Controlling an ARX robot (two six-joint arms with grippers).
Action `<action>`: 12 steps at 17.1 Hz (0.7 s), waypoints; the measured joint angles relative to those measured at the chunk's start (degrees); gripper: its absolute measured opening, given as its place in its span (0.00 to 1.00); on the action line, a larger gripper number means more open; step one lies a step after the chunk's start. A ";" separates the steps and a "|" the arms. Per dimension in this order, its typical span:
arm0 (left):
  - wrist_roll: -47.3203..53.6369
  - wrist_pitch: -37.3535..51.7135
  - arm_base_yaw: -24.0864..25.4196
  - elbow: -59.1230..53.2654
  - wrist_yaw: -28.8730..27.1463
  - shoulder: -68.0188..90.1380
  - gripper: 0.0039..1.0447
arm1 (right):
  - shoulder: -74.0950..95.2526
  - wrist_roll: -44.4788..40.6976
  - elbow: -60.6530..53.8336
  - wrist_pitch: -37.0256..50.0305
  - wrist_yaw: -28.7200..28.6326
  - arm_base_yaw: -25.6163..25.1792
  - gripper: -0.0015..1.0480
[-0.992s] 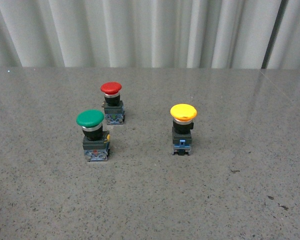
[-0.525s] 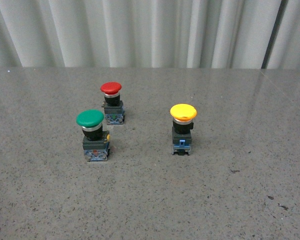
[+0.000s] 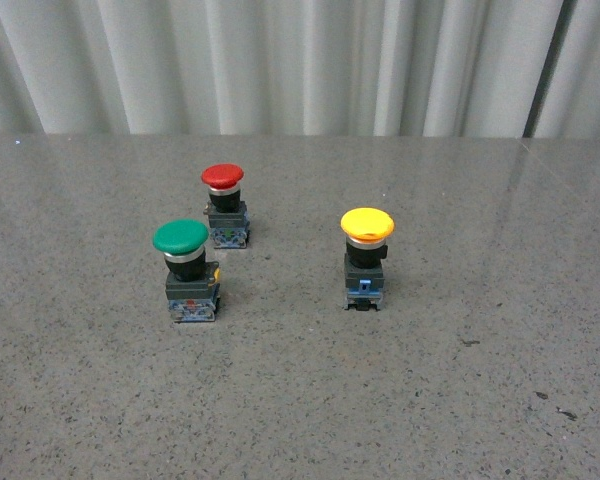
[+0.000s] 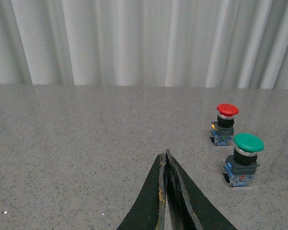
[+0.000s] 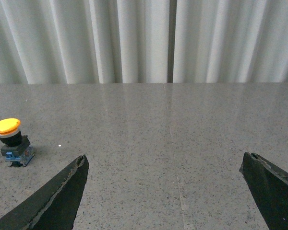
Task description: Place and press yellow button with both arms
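Note:
The yellow button (image 3: 366, 252) stands upright on the grey stone table (image 3: 300, 400), right of centre in the front view. It also shows in the right wrist view (image 5: 12, 142), far off to one side. Neither arm shows in the front view. My left gripper (image 4: 165, 154) is shut and empty above bare table. My right gripper (image 5: 164, 160) is wide open and empty above bare table, well apart from the yellow button.
A green button (image 3: 188, 268) and a red button (image 3: 224, 204) stand left of the yellow one; both show in the left wrist view, green button (image 4: 244, 159), red button (image 4: 225, 123). White curtains (image 3: 280, 60) hang behind the table.

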 joint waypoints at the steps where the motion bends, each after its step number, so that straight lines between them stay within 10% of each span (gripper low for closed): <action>1: 0.00 -0.46 0.00 0.00 0.00 -0.46 0.01 | 0.00 -0.02 0.00 0.00 0.00 0.00 0.94; 12: -0.02 -11.91 -0.02 0.04 0.00 -11.13 0.11 | 0.00 0.00 0.00 0.02 0.00 0.00 0.94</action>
